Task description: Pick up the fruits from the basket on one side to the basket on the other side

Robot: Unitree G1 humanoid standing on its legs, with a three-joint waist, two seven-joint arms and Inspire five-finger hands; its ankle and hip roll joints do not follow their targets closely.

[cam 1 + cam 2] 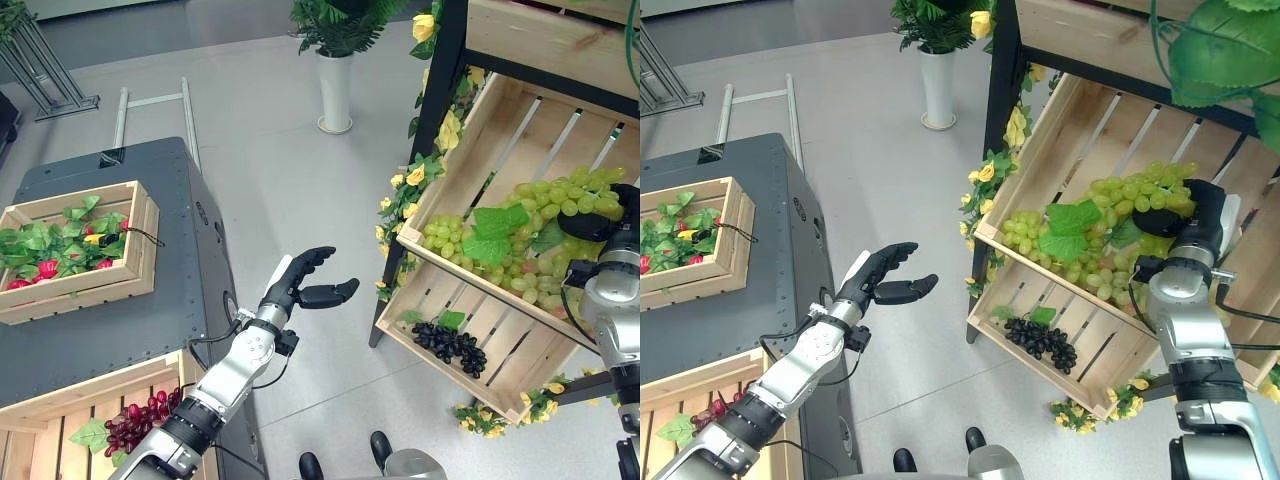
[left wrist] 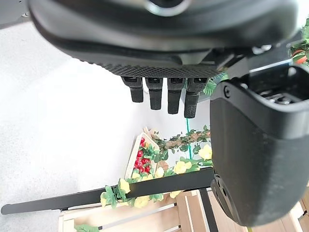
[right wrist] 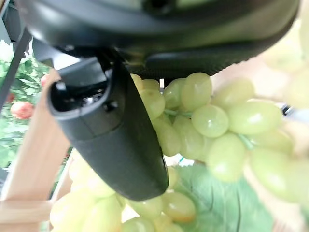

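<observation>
My right hand [image 1: 1192, 215] holds a bunch of green grapes over a heap of them with big leaves, inside the tilted upper wooden crate [image 1: 470, 130] of a stand on the right. In the right wrist view a bunch of green grapes [image 3: 212, 121] lies against the palm beside the thumb [image 3: 111, 130]. Black grapes [image 1: 450, 345] lie in the lower crate [image 1: 500, 375]. At the lower left, a crate [image 1: 60, 400] holds red grapes [image 1: 140, 420]. My left hand [image 1: 305, 285] hangs open in mid-air between the two sides, holding nothing; its fingers [image 2: 159, 96] are straight.
A second crate [image 1: 140, 250] with leaves and red fruit sits on the grey cabinet [image 1: 100, 340] at the left. Yellow flowers [image 1: 415, 175] trim the stand's dark post. A white potted plant [image 1: 335, 90] and a metal frame [image 1: 150, 100] stand on the floor behind.
</observation>
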